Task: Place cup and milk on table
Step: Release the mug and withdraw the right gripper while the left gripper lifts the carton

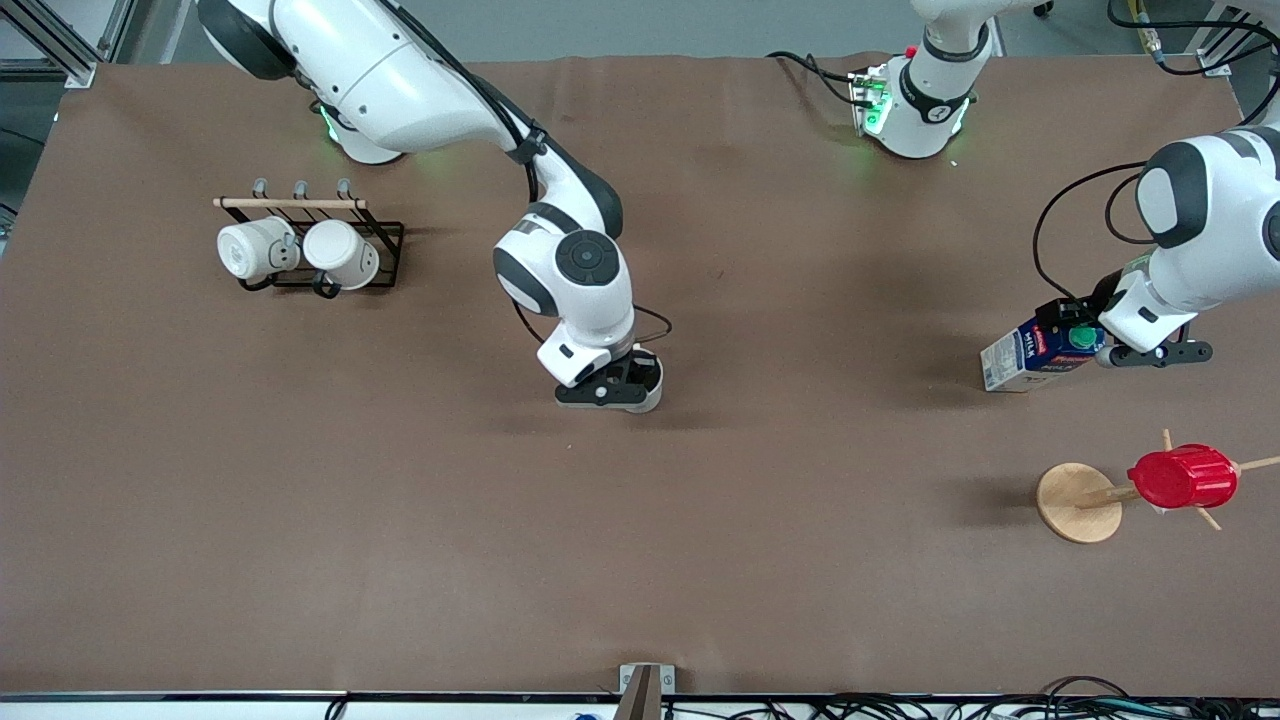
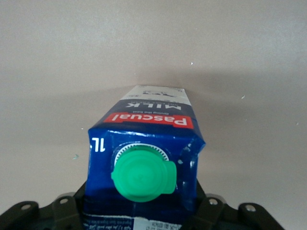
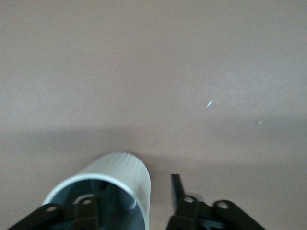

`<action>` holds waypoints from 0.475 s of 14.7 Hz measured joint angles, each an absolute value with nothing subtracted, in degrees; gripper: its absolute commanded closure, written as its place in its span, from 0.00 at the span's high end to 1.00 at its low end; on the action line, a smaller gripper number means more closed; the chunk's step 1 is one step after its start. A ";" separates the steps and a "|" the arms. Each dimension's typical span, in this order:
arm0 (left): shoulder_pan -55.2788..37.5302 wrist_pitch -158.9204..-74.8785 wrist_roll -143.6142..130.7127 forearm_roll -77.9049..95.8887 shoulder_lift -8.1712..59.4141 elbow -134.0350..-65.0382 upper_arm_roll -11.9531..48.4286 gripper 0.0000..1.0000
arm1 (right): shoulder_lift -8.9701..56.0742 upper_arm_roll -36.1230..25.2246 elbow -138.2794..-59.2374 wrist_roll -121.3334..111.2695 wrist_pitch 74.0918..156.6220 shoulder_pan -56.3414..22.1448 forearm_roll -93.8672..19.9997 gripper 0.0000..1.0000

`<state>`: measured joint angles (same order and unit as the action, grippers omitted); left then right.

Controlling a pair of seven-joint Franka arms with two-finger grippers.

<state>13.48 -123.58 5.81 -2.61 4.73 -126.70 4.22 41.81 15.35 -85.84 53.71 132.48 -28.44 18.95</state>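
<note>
1. The right end effector (image 1: 622, 385) sits low at mid-table (image 1: 700, 560), one finger inside the cup (image 3: 112, 184) and one outside with a gap, so its grip looks released, the cup set down.
2. The left end effector (image 1: 1110, 352) pinches the milk (image 1: 1035, 355) by its capped top, near the left arm's end.
3. A mug rack (image 1: 310, 240) and the red cup (image 1: 1183, 477) on its wooden stand (image 1: 1078, 502) are well apart; nothing obstructs.
</note>
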 measured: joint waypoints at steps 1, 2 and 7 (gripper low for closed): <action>13.41 -123.58 5.81 -2.61 4.68 -126.55 4.28 0.67 | 41.02 15.31 -85.42 53.70 132.01 -27.78 18.96 1.00; 13.35 -123.58 5.81 -2.61 4.64 -126.38 4.34 0.67 | 39.86 15.26 -85.04 53.70 130.94 -26.83 19.00 1.00; 13.32 -123.62 5.81 -2.61 4.51 -125.60 5.59 0.67 | 28.47 15.06 -84.24 53.29 119.15 -16.85 19.05 1.00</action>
